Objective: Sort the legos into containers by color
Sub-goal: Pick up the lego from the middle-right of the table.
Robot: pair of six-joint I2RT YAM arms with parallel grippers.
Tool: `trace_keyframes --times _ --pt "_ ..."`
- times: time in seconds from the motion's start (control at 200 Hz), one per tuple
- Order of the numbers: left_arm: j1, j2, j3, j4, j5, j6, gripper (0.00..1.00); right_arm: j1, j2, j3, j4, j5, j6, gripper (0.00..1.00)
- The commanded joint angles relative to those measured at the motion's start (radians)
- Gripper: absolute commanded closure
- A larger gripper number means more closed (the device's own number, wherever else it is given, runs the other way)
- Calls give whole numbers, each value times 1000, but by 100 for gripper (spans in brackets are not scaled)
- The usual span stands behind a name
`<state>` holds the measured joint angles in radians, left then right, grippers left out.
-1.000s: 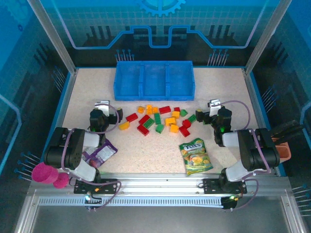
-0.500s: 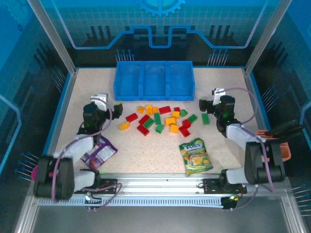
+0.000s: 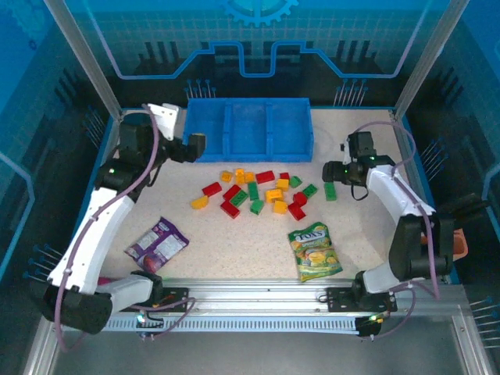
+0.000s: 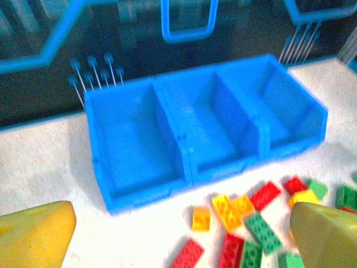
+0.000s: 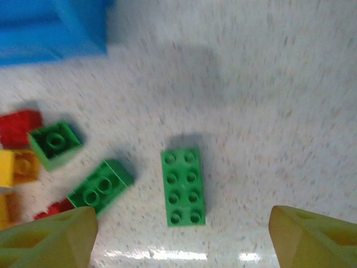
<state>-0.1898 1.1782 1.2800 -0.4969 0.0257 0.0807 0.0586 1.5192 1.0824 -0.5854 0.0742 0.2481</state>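
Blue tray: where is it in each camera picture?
Top external: blue tray, upper middle, beyond the legos.
Left wrist: centre, all three compartments visible.
Right wrist: top-left, one corner of it.
Shared landmark: the legos scattered before its front wall.

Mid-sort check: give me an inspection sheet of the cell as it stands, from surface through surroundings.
Surface: speckled beige tabletop, no spills seen.
Job's things: blue tray at the far edge, all three compartments empty; legos loose in a cluster in front of it; one green lego lies apart to the right.
Clutter: purple snack packet near left; green-yellow snack bag near right; salmon holder beyond the right edge.
Tools: left tool open, empty, by the tray's left front corner; right tool open, empty, over the lone green lego.
Cables: left cable and right cable loop along their arms, clear of the legos.
Surroundings: frame posts, blue-lit panels; nothing seen intruding.
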Motion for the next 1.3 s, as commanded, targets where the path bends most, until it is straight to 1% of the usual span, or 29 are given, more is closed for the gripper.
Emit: trace_keyframes --times 0.0,0.15,0.3,0.395,0.63,0.726,0.771,0.861,0.986,1.041,1.151,1.296 --pt "1 8 0 -71 52 11 1 6 67 30 -90 -3 18 21" --pt "1 30 -18 -43 69 10 1 7 127 25 -40 -7 8 22" --pt "1 70 11 -63 82 0 1 9 193 45 -27 -17 -9 25" --pt "1 82 16 -59 91 -13 1 15 235 59 -26 -4 -24 26" --pt "1 114 35 -57 100 -41 0 28 285 76 -10 30 -45 31" --pt "1 131 54 -73 105 -38 1 33 314 91 -14 42 -46 39" --pt "1 135 59 -77 108 -38 1 36 329 96 -17 43 -45 45" --pt "1 136 58 -75 106 -38 1 38 357 106 -24 35 -53 53" --pt "1 146 72 -72 99 -52 1 42 377 106 -24 37 -58 63" --pt "1 154 86 -66 110 -59 1 45 372 106 -24 45 -63 70" --pt "1 175 116 -72 121 -42 1 46 312 116 -45 50 -75 76" --pt "1 178 121 -70 112 -19 1 58 201 217 -94 24 -95 78"
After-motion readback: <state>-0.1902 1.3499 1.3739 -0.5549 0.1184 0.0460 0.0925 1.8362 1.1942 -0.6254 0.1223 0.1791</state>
